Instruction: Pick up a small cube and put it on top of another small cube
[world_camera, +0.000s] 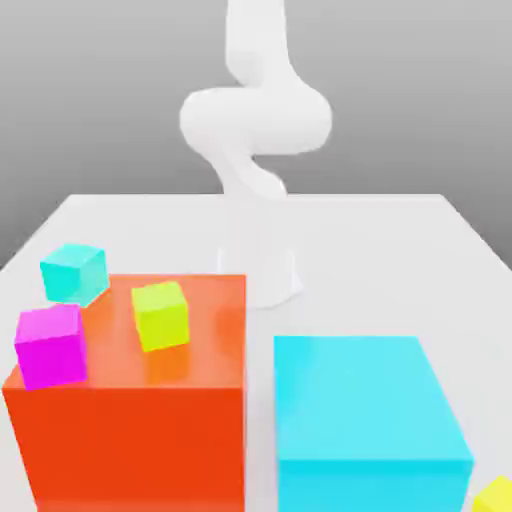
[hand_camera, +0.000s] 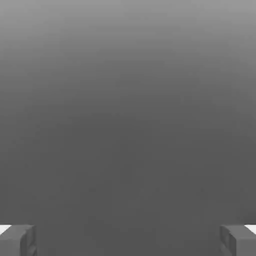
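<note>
Three small cubes, cyan (world_camera: 73, 272), magenta (world_camera: 50, 346) and yellow-green (world_camera: 161, 315), sit around the orange block (world_camera: 130, 420) on my white table (world_camera: 400, 260); grey backdrop. Gripper (hand_camera: 128, 240) jaws spread wide, holding nothing.

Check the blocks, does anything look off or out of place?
Yes. The magenta cube overhangs the orange block's corner at the exterior view's left. The lime cube on the block sits tilted. The teal cube also looks tipped.

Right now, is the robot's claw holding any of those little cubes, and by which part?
Nothing is held. The gripper is wide open with only grey background between its fingers; the small cubes sit untouched, like the yellow-green cube on the orange block.
</note>
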